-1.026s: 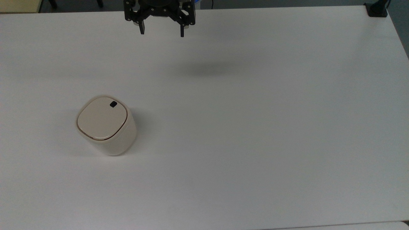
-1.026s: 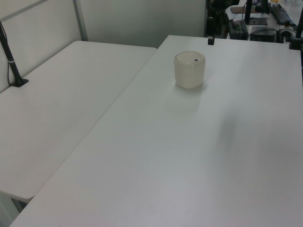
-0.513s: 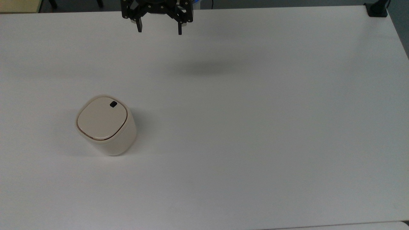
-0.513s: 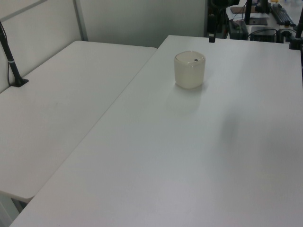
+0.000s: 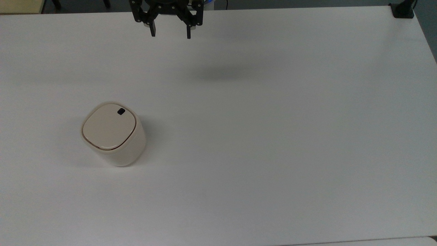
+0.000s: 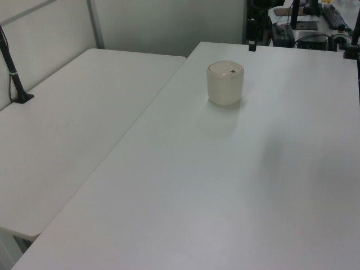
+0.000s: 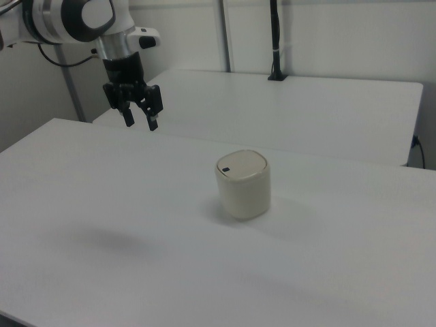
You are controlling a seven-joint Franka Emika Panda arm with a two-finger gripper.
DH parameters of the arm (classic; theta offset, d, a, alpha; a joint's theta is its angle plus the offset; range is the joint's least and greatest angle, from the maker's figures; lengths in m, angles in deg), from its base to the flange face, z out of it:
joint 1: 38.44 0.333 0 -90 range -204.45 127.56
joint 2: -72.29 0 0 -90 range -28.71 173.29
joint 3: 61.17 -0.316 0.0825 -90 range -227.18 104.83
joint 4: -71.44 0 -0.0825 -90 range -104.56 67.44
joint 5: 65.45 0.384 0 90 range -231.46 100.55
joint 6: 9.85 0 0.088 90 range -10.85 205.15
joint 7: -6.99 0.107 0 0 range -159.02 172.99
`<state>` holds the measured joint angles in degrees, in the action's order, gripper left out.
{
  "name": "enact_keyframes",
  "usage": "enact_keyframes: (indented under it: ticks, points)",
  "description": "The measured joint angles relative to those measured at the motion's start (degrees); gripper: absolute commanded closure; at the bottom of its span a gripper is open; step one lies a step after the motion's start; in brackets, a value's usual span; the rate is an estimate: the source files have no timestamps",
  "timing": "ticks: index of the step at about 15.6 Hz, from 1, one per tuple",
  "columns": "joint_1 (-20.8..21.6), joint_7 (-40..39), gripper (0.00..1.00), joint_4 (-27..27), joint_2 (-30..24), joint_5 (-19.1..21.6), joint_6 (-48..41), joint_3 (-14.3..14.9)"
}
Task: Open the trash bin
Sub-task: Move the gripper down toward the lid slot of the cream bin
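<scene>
bin [image 5: 112, 135] on table [image 5: 273, 136], top view's left, lid down | tool [image 5: 170, 33] high at far edge, fingers spread, holding nothing, well apart from bin | progress: nothing done; approach and button press remain

a broad white table [image 5: 273, 136] takes up most of the top view, its surface plain, with a soft grey shadow [image 5: 222, 72] lying toward twelve o'clock. a black clamp [image 5: 403, 10] grips the table's corner at about one o'clock. in the left view a second white table [image 6: 67, 129] butts against the first along a straight seam, off toward nine o'clock, and a black post [image 6: 14, 73] stands on a foot near its edge. in the right view another black post [image 7: 275, 41] rises at twelve o'clock, against a pale wall [image 7: 340, 34].
</scene>
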<state>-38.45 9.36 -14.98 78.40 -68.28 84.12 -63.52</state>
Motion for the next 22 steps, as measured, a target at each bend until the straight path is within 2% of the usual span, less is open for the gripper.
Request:
enact_keyframes:
  ticks: [2, 4, 13, 22]
  points:
    - [0.0, 0.0, 0.92, 0.0, 0.0, 0.0, 0.0, 0.0]
    - [0.0, 0.0, 1.00, 0.0, 0.0, 0.0, 0.0, 0.0]
    - [-0.9, 0.5, 1.00, -0.1, 1.2, 0.0, 2.9, 0.0]
    - [-9.2, 10.6, 1.00, 0.1, 9.5, 0.0, 18.7, 0.2]
